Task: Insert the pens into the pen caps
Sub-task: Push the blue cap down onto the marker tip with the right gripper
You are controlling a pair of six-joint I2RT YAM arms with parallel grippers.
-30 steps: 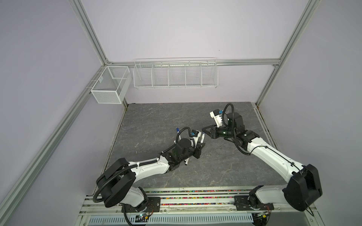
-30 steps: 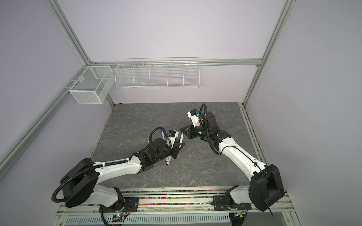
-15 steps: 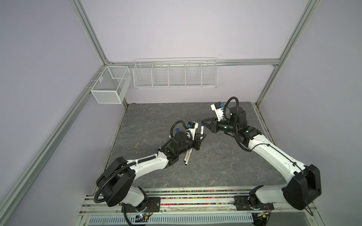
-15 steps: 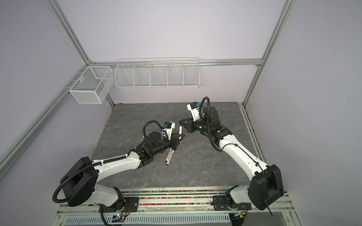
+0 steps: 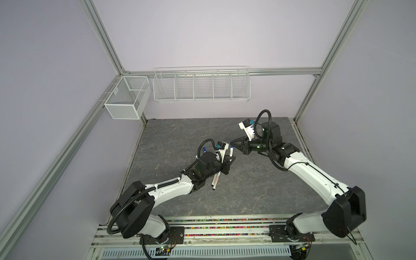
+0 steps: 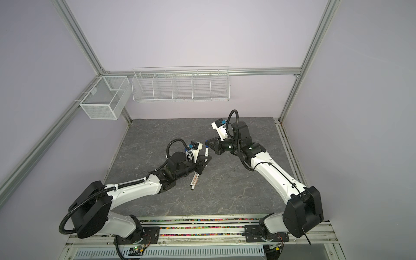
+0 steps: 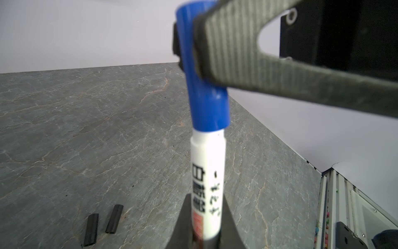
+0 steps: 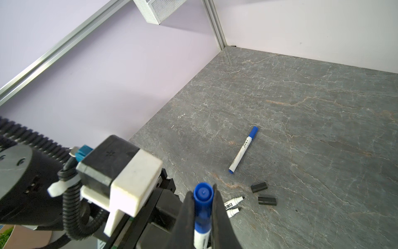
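left fingers (image 7: pixel 230 232): closed on the barrel of the held pen, at the printed part, one finger on each side.
held pen (image 7: pixel 207 172): off the surface (image 8: pixel 301 129), near the middle of the frame in both top views; it slants from lower left (image 5: pixel 215 180) up to the right, where the two arms meet (image 6: pixel 195 180).
blue cap (image 7: pixel 206 103): sits over the held pen's upper end, a little tilted against the white barrel; whether it is pushed fully home cannot be told.
right fingers (image 7: pixel 237 43): closed on the blue cap (image 8: pixel 202 194), one on each side, coming in from the right of the frame in the top views.
capped pen (image 8: pixel 243 149): lies flat on the surface by itself, blue cap on one end and a blue plug at the other.
black caps (image 8: pixel 259 187): two, lying on the surface near each other but not touching, just beside the tips of the bare pens.
bare pens (image 8: pixel 233 201): two, side by side on the surface with dark tips uncovered and pointing toward the black caps; their barrels are hidden behind the right fingers.
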